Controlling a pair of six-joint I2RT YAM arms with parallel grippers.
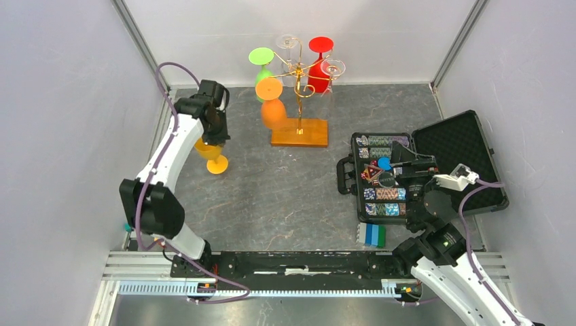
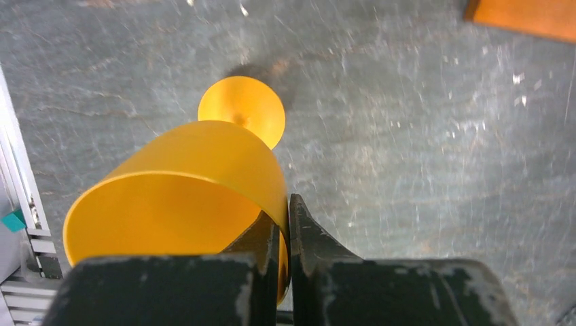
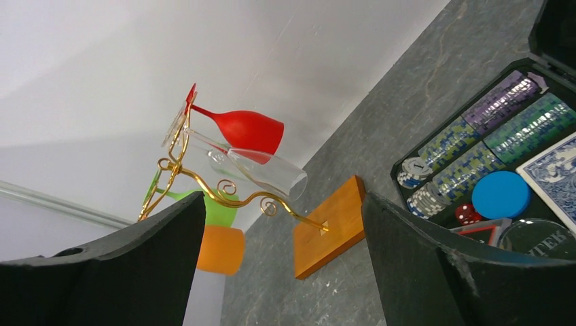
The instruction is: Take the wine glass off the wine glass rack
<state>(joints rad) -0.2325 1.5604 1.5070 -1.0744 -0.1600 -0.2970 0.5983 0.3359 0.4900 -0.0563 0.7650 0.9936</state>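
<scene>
The gold wine glass rack (image 1: 299,95) stands on its orange-brown base (image 1: 299,132) at the back centre. Green (image 1: 261,64), orange (image 1: 272,102), red (image 1: 319,64) and clear (image 1: 333,68) glasses hang from it upside down. My left gripper (image 1: 212,136) is left of the rack, away from it. It is shut on the rim of a yellow wine glass (image 2: 204,170), one finger inside the bowl and one outside (image 2: 285,210). The glass's foot (image 2: 241,109) is at or just above the table. My right gripper (image 3: 283,197) is open and empty above the poker case, facing the rack (image 3: 204,183).
An open black case (image 1: 469,149) with poker chips, cards and dice lies at the right. A blue and green block (image 1: 373,234) sits in front of it. Walls close the left, back and right sides.
</scene>
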